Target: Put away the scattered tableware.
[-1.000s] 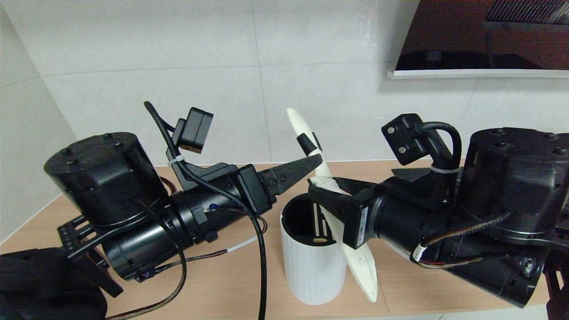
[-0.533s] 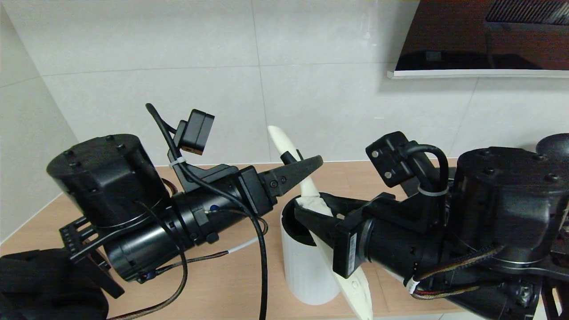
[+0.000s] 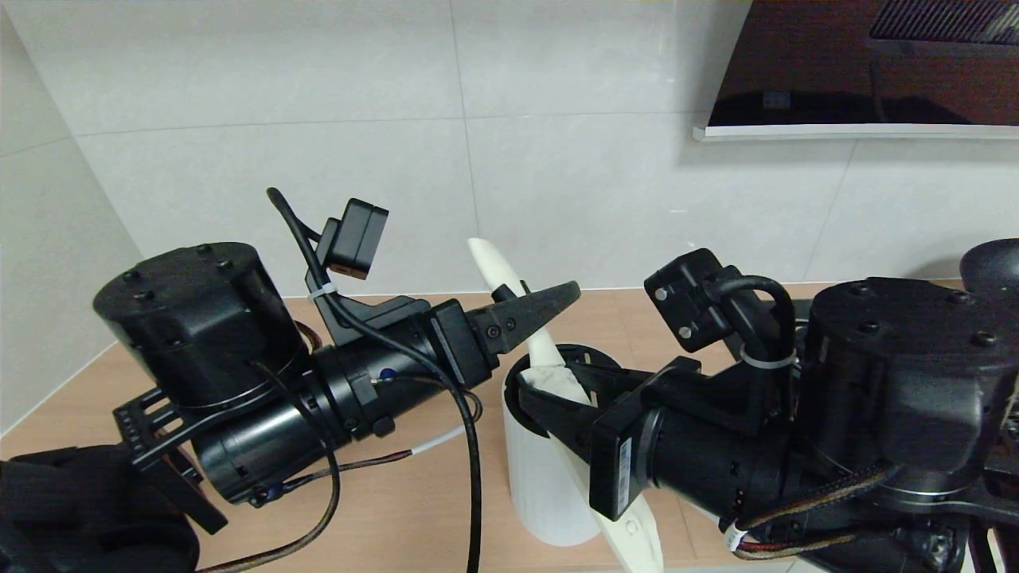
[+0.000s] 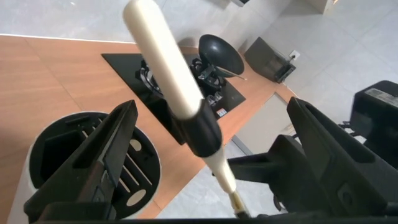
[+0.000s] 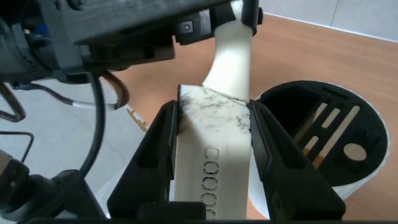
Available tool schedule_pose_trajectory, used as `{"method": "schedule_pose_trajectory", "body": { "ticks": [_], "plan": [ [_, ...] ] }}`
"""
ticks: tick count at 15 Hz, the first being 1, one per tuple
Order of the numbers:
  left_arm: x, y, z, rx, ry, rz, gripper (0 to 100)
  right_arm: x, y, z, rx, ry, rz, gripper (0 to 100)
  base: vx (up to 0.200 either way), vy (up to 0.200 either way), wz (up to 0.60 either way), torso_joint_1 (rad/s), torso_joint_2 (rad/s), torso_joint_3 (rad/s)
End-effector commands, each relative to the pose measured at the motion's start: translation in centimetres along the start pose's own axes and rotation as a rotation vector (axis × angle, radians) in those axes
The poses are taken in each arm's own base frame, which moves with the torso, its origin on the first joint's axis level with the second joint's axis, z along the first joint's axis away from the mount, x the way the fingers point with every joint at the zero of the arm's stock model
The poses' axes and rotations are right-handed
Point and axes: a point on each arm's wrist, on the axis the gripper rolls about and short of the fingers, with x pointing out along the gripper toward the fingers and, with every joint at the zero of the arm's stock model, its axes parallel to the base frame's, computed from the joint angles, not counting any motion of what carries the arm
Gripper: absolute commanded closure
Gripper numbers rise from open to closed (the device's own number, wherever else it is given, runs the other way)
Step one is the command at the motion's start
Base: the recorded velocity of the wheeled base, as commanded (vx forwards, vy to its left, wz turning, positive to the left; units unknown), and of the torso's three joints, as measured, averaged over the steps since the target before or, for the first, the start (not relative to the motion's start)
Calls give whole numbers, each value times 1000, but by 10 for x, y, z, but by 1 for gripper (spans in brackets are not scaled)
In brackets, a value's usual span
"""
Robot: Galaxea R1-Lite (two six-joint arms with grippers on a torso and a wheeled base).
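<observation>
Left of centre, the left pincer is gaping wide around the handle of the white spatula, not touching it. The spatula is slanting across the white slotted holder, which is standing mid-worktop. At right, the right pincer is clamping the spatula's blade.

Spatula blade cut off below, holder rim perhaps half behind right end effector

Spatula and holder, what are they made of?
Spatula: probably plastic or silicone. It looks smooth, matte and cream, with grey speckles on the blade.
Holder: likely plastic, with a white ribbed wall and a black slotted insert.
</observation>
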Motion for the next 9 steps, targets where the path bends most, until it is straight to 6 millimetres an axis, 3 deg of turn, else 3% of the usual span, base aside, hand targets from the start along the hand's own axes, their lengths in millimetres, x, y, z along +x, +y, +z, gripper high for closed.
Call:
{"method": "schedule_pose_trajectory", "body": {
  "ticks": [1, 4, 5, 9],
  "plan": [
    [-1, -1, 1, 1, -3, -2, 0, 0, 0, -2, -2, 7, 2, 100, 0, 0, 0, 0, 0, 0],
    [0, 0, 0, 2, -7, 8, 0, -1, 2, -2, -3, 8, 8, 100, 0, 0, 0, 0, 0, 0],
    [0, 0, 0, 2, -7, 8, 100, -1, 2, -2, -3, 8, 8, 100, 0, 0, 0, 0, 0, 0],
    [0, 0, 0, 5, -5, 8, 100, -1, 2, -4, -6, 13, 8, 100, 0, 0, 0, 0, 0, 0]
  ]
}}
